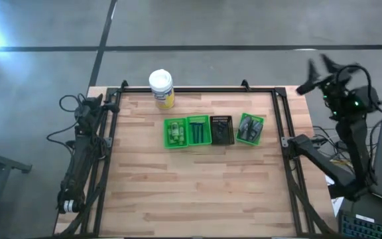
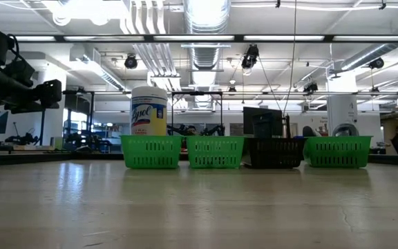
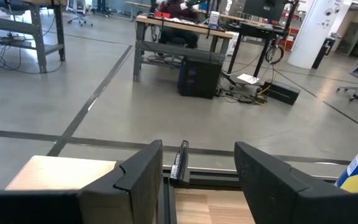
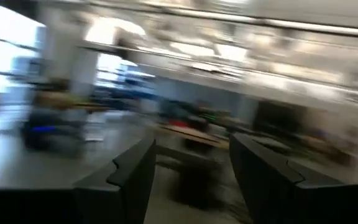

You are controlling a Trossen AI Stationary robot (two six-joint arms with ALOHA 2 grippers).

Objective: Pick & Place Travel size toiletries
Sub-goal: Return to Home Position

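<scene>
The toiletries are all lying in the green bins and black bin, so both arms are sitting clear, left gripper by the table's left edge, right gripper raised beyond its right, each gaping empty.

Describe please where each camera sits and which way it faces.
High view: above the table, facing straight down; left arm and right arm show at its sides.
Low view: at table-top height, facing level across the bins into the room; one arm shows.
Left wrist view: on the left arm, facing over the table's edge to the floor; left gripper open.
Right wrist view: on the right arm, facing the room; right gripper open.
Shared: high and low views both show the jar and black bin.
</scene>
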